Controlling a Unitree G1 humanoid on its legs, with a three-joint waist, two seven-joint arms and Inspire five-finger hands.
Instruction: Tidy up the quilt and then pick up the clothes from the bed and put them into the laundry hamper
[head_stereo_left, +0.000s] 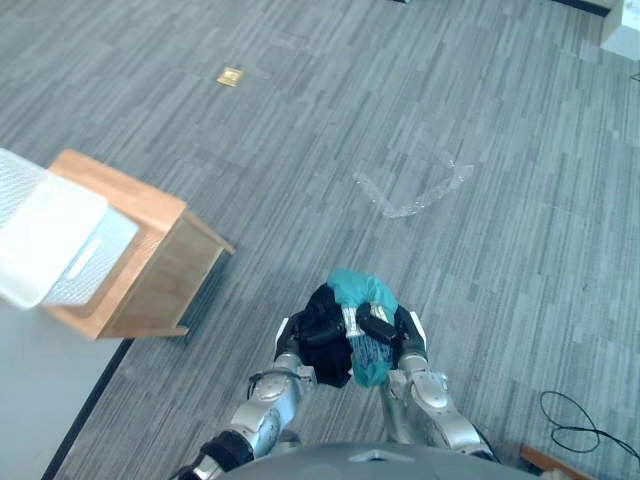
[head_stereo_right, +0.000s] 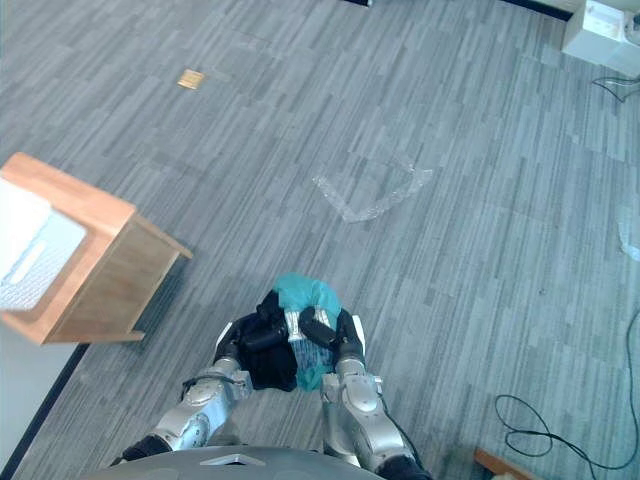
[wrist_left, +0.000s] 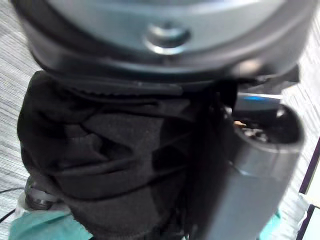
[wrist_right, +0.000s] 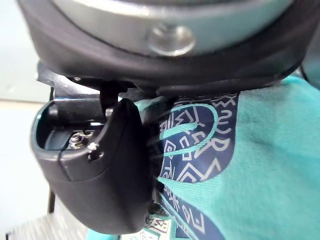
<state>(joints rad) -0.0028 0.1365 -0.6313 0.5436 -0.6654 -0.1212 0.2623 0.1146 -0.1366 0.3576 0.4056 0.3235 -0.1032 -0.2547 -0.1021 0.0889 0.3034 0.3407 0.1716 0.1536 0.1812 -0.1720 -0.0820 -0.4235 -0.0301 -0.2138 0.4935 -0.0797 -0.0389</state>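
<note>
Carrying is judged under way: a black garment (head_stereo_left: 332, 368) is grasped by the left hand (head_stereo_left: 316, 333) and a teal garment (head_stereo_left: 355, 288) by the right hand (head_stereo_left: 380, 328). Deposit remains outstanding; the white laundry hamper (head_stereo_left: 55, 245) is located at ten o'clock, well apart.

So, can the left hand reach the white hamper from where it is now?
Probably not yet. The left hand, shut on black clothes, is well apart from the hamper on its wooden stand; only carpet lies between.
</note>
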